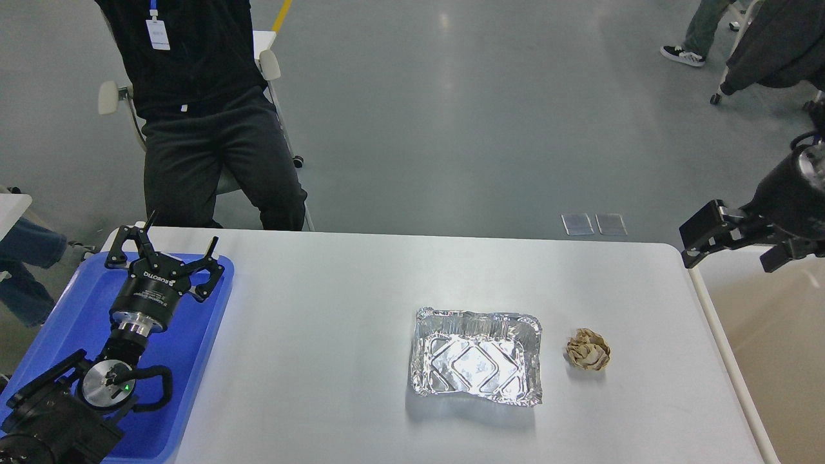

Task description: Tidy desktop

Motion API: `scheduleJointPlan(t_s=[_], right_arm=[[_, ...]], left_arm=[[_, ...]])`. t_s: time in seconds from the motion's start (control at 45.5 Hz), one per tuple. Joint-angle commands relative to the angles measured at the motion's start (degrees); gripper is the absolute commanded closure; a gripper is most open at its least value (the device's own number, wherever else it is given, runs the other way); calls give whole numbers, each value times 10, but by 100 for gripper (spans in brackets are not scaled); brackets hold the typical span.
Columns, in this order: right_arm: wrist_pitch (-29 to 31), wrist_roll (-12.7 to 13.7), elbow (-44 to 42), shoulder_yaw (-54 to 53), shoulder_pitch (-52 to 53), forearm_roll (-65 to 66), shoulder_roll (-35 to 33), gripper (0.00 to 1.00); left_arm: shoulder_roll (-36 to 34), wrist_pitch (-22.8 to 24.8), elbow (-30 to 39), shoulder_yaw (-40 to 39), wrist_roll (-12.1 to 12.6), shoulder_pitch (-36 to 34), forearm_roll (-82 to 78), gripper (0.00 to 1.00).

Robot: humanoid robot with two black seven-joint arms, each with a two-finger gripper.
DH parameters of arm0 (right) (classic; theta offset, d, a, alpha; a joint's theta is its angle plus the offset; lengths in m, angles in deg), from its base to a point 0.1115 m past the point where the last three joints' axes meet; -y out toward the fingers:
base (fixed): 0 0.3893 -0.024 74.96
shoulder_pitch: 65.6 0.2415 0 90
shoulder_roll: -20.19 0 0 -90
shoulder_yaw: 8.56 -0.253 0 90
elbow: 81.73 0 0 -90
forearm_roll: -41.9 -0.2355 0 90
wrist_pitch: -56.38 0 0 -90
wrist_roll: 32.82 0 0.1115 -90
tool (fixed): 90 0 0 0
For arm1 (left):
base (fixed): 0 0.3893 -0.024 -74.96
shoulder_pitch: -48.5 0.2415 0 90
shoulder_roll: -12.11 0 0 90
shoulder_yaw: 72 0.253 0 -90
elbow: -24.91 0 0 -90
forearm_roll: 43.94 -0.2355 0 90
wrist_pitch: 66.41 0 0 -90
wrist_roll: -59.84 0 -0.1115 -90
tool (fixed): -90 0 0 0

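The white desktop holds a crinkled foil container, empty, right of centre. A crumpled brown paper ball lies just to its right. My left gripper is open and empty, held over the far end of the blue tray at the left edge. My right gripper is open and empty, raised above the desktop's far right corner, well beyond the paper ball.
A cream-white rimmed bin stands against the desktop's right edge. A person in black sits on a chair behind the far left corner. Other people's legs and a wheeled chair show at the far right.
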Motion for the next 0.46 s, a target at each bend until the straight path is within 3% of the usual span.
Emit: scheduleJointPlan(t_s=[0.0, 0.439], right_arm=[[25, 1, -4, -6, 48, 16, 1, 0], [25, -1, -1, -40, 30, -14, 10, 0]], left_arm=[[0, 0, 0, 0, 0, 1, 0, 1], [0, 0, 0, 0, 0, 0, 0, 1]])
